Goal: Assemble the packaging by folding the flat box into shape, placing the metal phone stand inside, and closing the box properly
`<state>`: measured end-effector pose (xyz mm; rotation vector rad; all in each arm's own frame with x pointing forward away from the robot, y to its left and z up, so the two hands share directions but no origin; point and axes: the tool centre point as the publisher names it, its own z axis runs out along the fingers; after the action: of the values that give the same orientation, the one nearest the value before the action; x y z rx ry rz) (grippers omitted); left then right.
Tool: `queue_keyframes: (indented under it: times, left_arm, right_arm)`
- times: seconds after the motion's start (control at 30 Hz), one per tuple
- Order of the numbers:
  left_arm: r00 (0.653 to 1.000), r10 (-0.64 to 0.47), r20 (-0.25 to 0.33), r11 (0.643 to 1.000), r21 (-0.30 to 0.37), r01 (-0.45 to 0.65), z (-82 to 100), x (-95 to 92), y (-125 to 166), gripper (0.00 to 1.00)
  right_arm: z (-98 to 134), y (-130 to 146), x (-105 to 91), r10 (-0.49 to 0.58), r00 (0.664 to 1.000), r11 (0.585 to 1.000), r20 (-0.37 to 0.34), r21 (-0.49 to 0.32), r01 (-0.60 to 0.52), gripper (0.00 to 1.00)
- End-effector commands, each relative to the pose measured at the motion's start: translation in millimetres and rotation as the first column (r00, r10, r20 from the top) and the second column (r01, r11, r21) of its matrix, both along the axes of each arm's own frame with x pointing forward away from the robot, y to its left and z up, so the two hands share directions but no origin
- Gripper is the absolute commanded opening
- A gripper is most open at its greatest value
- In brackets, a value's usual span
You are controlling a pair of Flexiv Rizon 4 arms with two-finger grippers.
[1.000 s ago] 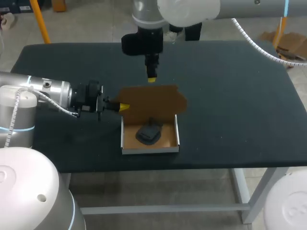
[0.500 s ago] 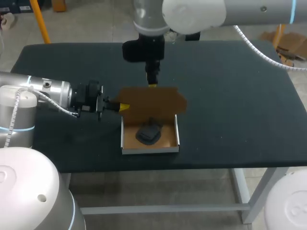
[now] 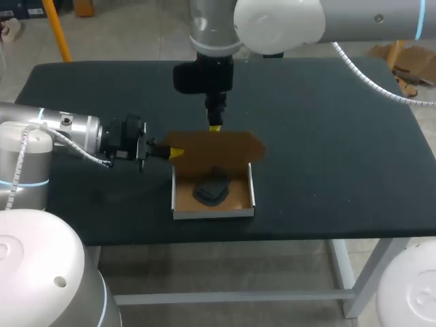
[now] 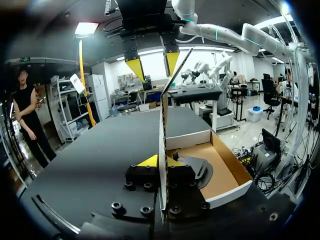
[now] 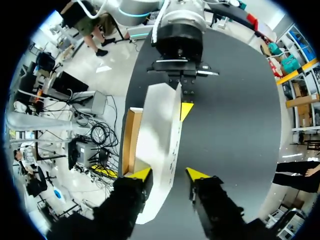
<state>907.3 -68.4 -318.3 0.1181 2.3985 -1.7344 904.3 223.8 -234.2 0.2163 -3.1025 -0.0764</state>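
The open box (image 3: 246, 194), white outside and brown inside, lies near the table's front edge with the dark metal phone stand (image 3: 210, 190) in it. Its brown lid (image 3: 216, 147) stands up at the back, its top flap leaning over the box. My left gripper (image 3: 174, 152) is shut on the lid's left edge; in the left wrist view the yellow tips (image 4: 161, 161) pinch the lid (image 4: 163, 125) beside the stand (image 4: 198, 168). My right gripper (image 3: 215, 127) hangs open over the lid's top edge. In the right wrist view its tips (image 5: 169, 175) straddle the white lid (image 5: 159, 131).
The black table (image 3: 340, 163) stretches bare to the right of the box and behind it. The box sits close to the front edge. My left arm lies low along the table's left side.
My right gripper has come down onto the lid's top edge, and the lid's top flap has bent forward over the box. The left gripper has kept still on the lid's edge.
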Motion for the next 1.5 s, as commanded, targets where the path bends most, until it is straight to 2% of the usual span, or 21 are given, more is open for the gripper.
queue_keyframes:
  times: [0.03,0.77,0.87,1.1,1.5]
  left_arm:
    - [1.0,0.0,0.001,1.0,-0.002,0.0,-1.3,0.7,0,0.0]
    - [1.0,0.0,0.001,1.0,-0.002,0.0,-1.3,0.7,0,0.0]
    - [1.0,0.0,0.001,1.0,-0.002,0.0,-1.3,0.7,0,0.0]
    - [1.0,0.0,0.001,1.0,-0.002,0.0,-1.3,0.7,0,0.0]
    - [1.0,0.0,0.001,1.0,-0.002,0.0,-1.3,0.7,0,0.0]
  right_arm:
    - [-1,1,-1.7,-0.004,1.0,1.0,-0.007,-0.002,0.004,0.47]
    - [-17,7,-0.8,-0.017,0.999,1.0,-0.037,-0.025,0.016,0.5]
    - [-18,8,-0.1,-0.015,0.999,1.0,-0.041,-0.028,0.014,0.56]
    - [-24,10,2.7,-0.012,0.998,1.0,-0.054,-0.03,0.011,0.64]
    - [-27,11,6.5,-0.015,0.998,0.999,-0.065,-0.036,0.013,0.68]
